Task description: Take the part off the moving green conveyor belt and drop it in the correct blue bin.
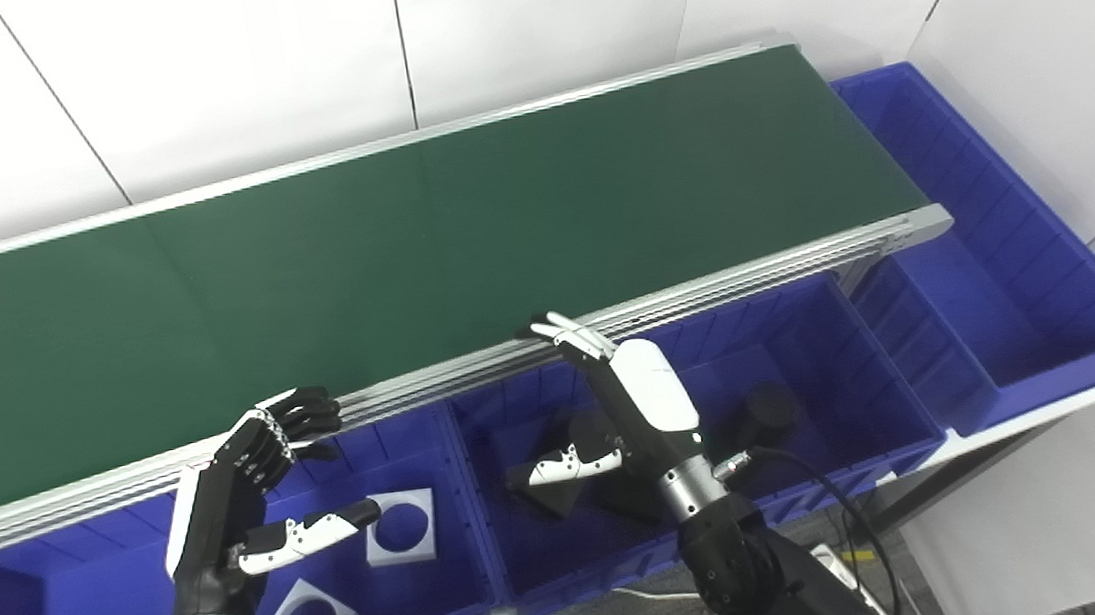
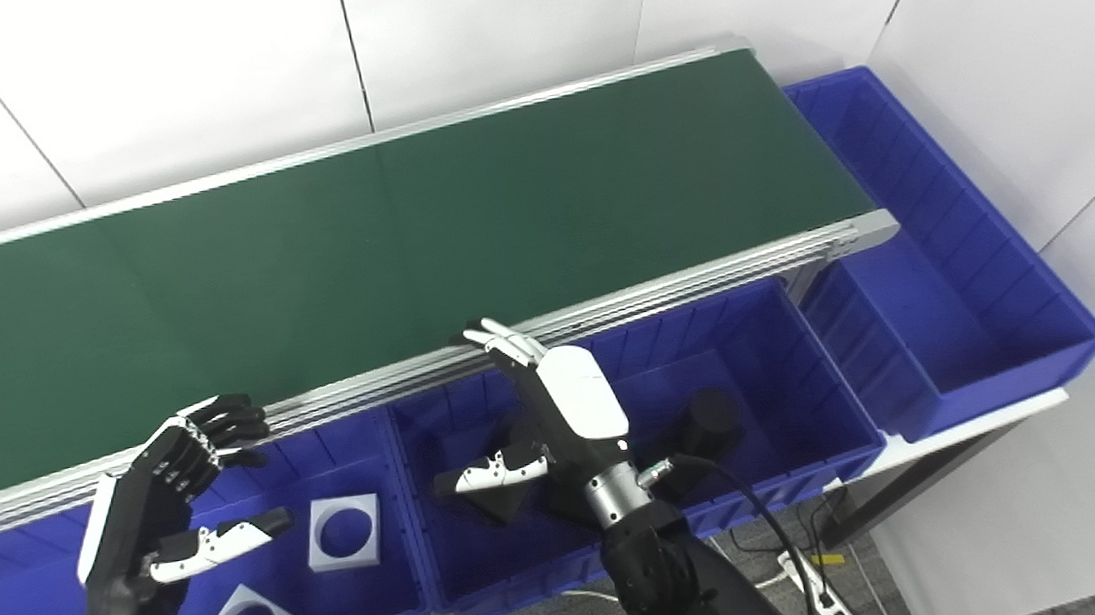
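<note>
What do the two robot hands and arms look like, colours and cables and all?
The left robot hand is mostly black, with a white edge panel, a white-and-black thumb and a silver wrist cuff. The right robot hand has a glossy white back shell, white fingers, the same silver cuff and a black forearm, with a black cable looping from its wrist. No sleeves or markings show.

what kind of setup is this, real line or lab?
Likely a lab sorting mock-up: a long green conveyor belt, blue bins below holding white square plates and dark parts, against bare white wall panels.
</note>
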### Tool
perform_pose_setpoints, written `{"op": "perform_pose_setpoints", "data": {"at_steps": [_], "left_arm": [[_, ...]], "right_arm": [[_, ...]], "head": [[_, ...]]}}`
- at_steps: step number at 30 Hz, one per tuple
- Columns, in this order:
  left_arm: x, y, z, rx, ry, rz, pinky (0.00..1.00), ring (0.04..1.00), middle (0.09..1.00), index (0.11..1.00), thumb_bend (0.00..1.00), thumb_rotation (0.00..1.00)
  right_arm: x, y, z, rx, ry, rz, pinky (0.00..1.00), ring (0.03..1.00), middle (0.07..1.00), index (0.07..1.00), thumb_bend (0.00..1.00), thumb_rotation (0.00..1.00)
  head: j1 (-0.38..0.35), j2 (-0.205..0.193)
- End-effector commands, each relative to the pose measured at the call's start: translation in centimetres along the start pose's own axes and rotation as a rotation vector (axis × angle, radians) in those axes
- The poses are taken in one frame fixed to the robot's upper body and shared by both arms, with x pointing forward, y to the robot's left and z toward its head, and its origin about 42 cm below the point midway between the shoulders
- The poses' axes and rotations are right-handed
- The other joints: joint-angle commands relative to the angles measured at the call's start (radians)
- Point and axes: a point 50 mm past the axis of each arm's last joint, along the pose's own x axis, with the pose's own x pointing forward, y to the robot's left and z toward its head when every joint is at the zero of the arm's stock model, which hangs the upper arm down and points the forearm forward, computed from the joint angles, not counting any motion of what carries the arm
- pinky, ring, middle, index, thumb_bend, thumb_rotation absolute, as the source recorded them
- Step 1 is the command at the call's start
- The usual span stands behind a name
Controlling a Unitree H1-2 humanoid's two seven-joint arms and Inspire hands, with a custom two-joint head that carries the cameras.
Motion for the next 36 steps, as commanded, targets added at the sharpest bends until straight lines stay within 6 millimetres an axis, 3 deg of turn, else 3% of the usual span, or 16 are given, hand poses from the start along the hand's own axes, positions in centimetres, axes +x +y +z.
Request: {"op": "perform_pose_setpoints", "data": {"at_steps": [1, 4, 6, 8, 12, 17, 20, 22, 23, 24, 25, 29, 36], "left_arm": [[0.4, -0.1, 1.0, 0.011, -0.066, -0.007, 0.57, 0.679, 0.686, 0.694, 0.79, 0.14], [0.3, -0.4, 1.0, -0.001, -0.064, -0.007, 0.54, 0.671, 0.690, 0.698, 0.79, 0.13], [0.2, -0.8, 0.9, -0.001, -0.061, -0.003, 0.59, 0.674, 0.689, 0.701, 0.79, 0.13], [0.2, -1.2, 0.8, -0.003, -0.065, -0.001, 0.62, 0.671, 0.687, 0.703, 0.79, 0.12], [0.2, -1.6, 0.7, 0.005, -0.065, 0.005, 0.63, 0.661, 0.681, 0.698, 0.80, 0.11], [0.4, -1.6, 0.6, 0.020, -0.051, 0.009, 0.63, 0.670, 0.676, 0.684, 0.83, 0.13], [0.6, -1.8, 0.6, 0.016, -0.059, 0.005, 0.63, 0.657, 0.674, 0.685, 0.82, 0.12], [0.7, -2.1, 0.4, 0.012, -0.063, 0.002, 0.63, 0.655, 0.676, 0.684, 0.82, 0.09], [0.8, -2.5, 0.2, 0.013, -0.064, -0.003, 0.63, 0.655, 0.676, 0.683, 0.82, 0.09], [0.8, -2.7, 0.1, 0.014, -0.064, -0.006, 0.63, 0.659, 0.679, 0.684, 0.81, 0.07], [0.9, -3.0, 0.0, 0.024, -0.064, -0.011, 0.63, 0.661, 0.680, 0.685, 0.81, 0.06], [1.1, -4.3, -0.5, 0.040, -0.052, -0.024, 0.60, 0.671, 0.692, 0.689, 0.80, 0.06], [0.8, -5.4, -0.8, 0.058, -0.041, -0.019, 0.55, 0.650, 0.676, 0.665, 0.81, 0.06]], "right_arm": [[0.5, -0.7, 1.0, 0.032, -0.079, -0.047, 0.71, 0.875, 0.928, 0.900, 1.00, 0.37], [0.1, -0.8, 1.0, 0.121, -0.074, 0.001, 0.67, 0.817, 0.903, 0.891, 1.00, 0.39], [0.0, -1.1, 1.2, 0.251, -0.039, 0.066, 0.55, 0.655, 0.786, 0.836, 0.96, 0.40], [-0.2, -1.3, 1.8, 0.381, -0.020, 0.118, 0.46, 0.559, 0.705, 0.783, 0.93, 0.42], [-0.5, -1.4, 3.2, 0.568, -0.031, 0.169, 0.49, 0.576, 0.682, 0.744, 0.95, 0.40], [0.0, -1.3, 5.3, 0.681, -0.068, 0.179, 0.54, 0.612, 0.683, 0.749, 0.98, 0.39], [0.2, -1.1, 6.4, 0.738, -0.065, 0.180, 0.55, 0.609, 0.655, 0.685, 0.98, 0.36], [0.2, -1.0, 6.9, 0.762, -0.067, 0.186, 0.53, 0.576, 0.623, 0.659, 0.96, 0.33], [0.2, -0.9, 7.0, 0.774, -0.070, 0.188, 0.53, 0.574, 0.621, 0.658, 0.96, 0.33], [0.2, -0.9, 7.1, 0.782, -0.073, 0.189, 0.52, 0.560, 0.608, 0.662, 0.95, 0.31], [0.1, -0.8, 7.1, 0.782, -0.075, 0.190, 0.51, 0.555, 0.604, 0.663, 0.94, 0.30], [0.0, -0.4, 6.9, 0.750, -0.083, 0.182, 0.48, 0.532, 0.582, 0.655, 0.90, 0.29], [-0.4, 0.7, 6.0, 0.709, -0.095, 0.200, 0.49, 0.528, 0.572, 0.636, 0.85, 0.24]], "head": [[0.005, -0.004], [0.049, -0.023], [0.087, -0.028], [0.112, -0.033], [0.131, -0.043], [0.143, -0.055], [0.172, -0.056], [0.217, -0.057], [0.277, -0.060], [0.277, -0.060], [0.355, -0.062], [0.472, -0.074], [0.517, -0.084]]}}
